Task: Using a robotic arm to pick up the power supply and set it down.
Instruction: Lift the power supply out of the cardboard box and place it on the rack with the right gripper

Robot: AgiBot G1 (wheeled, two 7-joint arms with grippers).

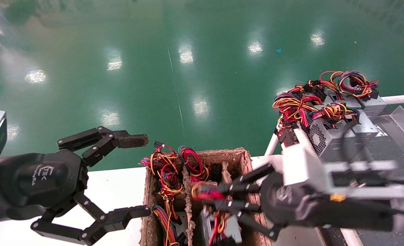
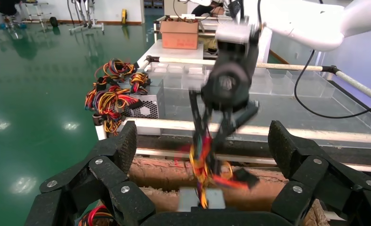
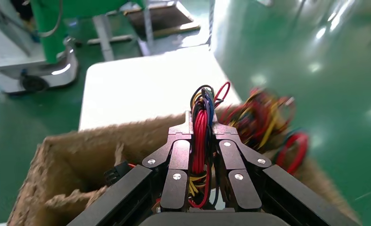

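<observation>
one power supply (image 2: 201, 197) coming out of the cardboard box (image 1: 236, 157)
right gripper (image 3: 201, 141) clamped on its wires; lift straight, slowly. left gripper (image 1: 133, 177) spread wide beside the box.

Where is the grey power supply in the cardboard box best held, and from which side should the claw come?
Grip the red and yellow wire bundle of the small grey metal power supply, from above. Its body sits low between the walls of the brown cardboard divider box; only wires are free. The right claw is shut there; the left claw is open, parked.
</observation>
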